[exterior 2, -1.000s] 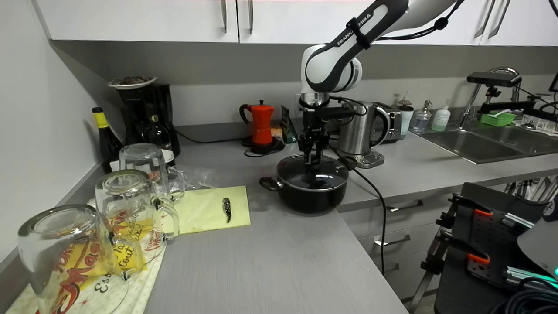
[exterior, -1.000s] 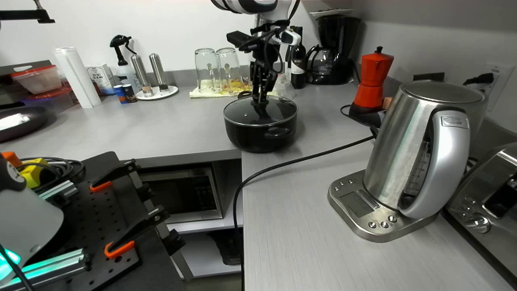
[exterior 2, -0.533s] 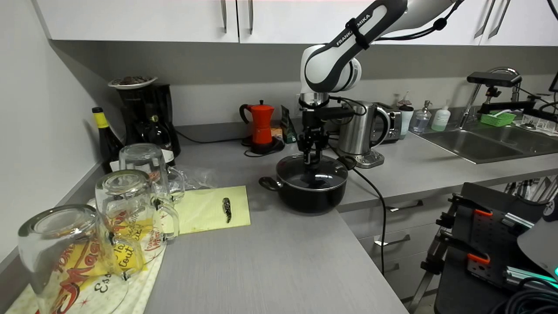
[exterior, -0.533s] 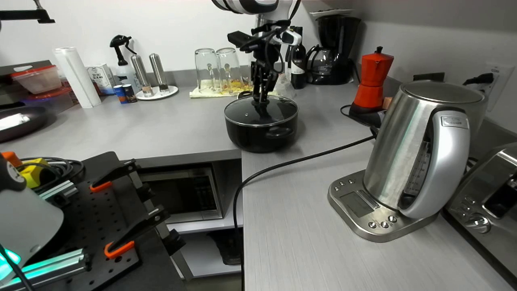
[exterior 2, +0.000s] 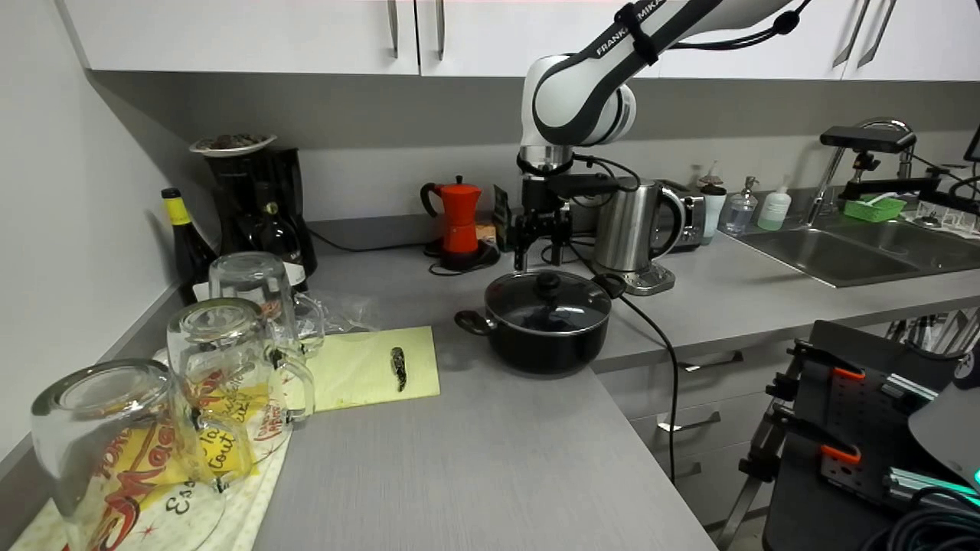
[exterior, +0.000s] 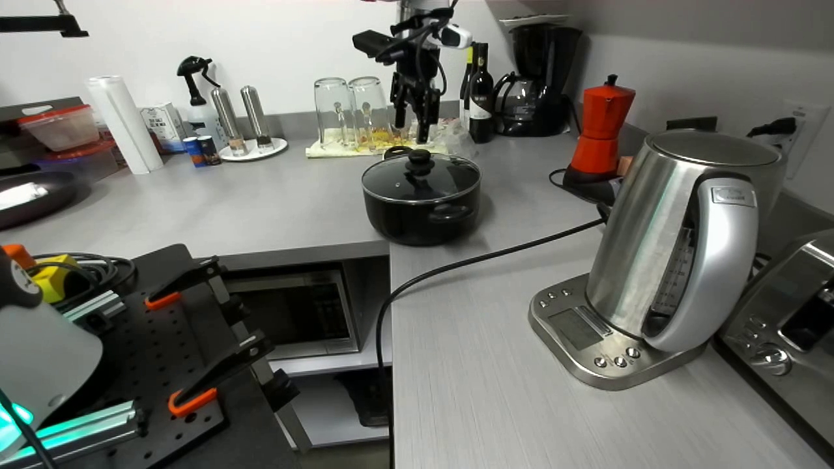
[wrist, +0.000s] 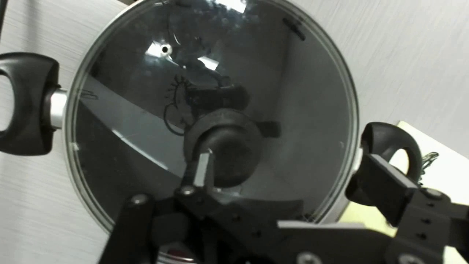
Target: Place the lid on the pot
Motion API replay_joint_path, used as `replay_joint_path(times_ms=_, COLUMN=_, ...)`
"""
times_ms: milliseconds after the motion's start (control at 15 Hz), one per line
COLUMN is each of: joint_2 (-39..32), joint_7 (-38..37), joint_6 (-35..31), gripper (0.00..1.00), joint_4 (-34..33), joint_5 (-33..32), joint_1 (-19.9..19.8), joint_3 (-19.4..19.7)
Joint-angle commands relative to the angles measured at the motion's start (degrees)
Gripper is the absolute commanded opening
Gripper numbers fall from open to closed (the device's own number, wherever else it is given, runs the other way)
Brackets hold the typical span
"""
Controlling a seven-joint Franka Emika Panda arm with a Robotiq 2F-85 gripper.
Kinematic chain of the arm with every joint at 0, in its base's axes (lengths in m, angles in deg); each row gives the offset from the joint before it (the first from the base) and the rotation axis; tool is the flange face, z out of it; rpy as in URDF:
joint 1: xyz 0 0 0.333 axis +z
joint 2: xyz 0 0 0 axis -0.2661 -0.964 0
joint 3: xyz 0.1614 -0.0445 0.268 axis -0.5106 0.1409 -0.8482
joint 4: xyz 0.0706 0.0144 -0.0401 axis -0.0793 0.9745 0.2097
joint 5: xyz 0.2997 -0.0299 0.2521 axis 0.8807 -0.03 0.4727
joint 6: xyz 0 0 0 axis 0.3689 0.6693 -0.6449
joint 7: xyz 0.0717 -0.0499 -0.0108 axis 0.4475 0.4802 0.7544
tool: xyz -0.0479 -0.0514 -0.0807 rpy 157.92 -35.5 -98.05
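Note:
The glass lid (exterior: 391, 180) lies flat on the black pot (exterior: 417, 225), its metal rim meeting the pot's rim all round in both exterior views. Its dark knob (exterior 2: 547, 283) stands uncovered in the middle. Above the lid hangs my gripper (exterior 2: 539, 262), open and apart from the knob, with nothing between its fingers. From overhead, the wrist view shows the lid (wrist: 304, 91) over the pot's round outline and a side handle (wrist: 27, 102) at the left. One finger (wrist: 203, 170) overlaps the knob in that picture; the other is near the opposite handle.
A steel kettle (exterior: 638, 247) and a red moka pot (exterior 2: 459, 218) stand on the counter near the pot. A black cord (exterior 2: 663, 344) runs close by the pot and over the edge. Glass mugs (exterior 2: 222, 360) and a yellow cloth (exterior 2: 344, 375) lie at the other side.
My gripper has let go of the knob, opened, and risen clear of the lid. Both lid and pot have stayed where they were.

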Motion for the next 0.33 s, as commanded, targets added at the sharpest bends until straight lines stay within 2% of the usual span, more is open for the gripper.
replay_joint_path(times_ms=0, joint_2=1.01, joint_7=0.12, joint_6=-0.33, gripper=1.00, joint_4=0.60, joint_5=0.10, joint_1=1.07, joint_3=0.21)
replay_joint_path(times_ms=267, joint_2=3.28, joint_7=-0.02, joint_6=-1.20, gripper=1.00, joint_4=2.65, joint_5=-0.12, joint_1=2.49, joint_3=-0.14)
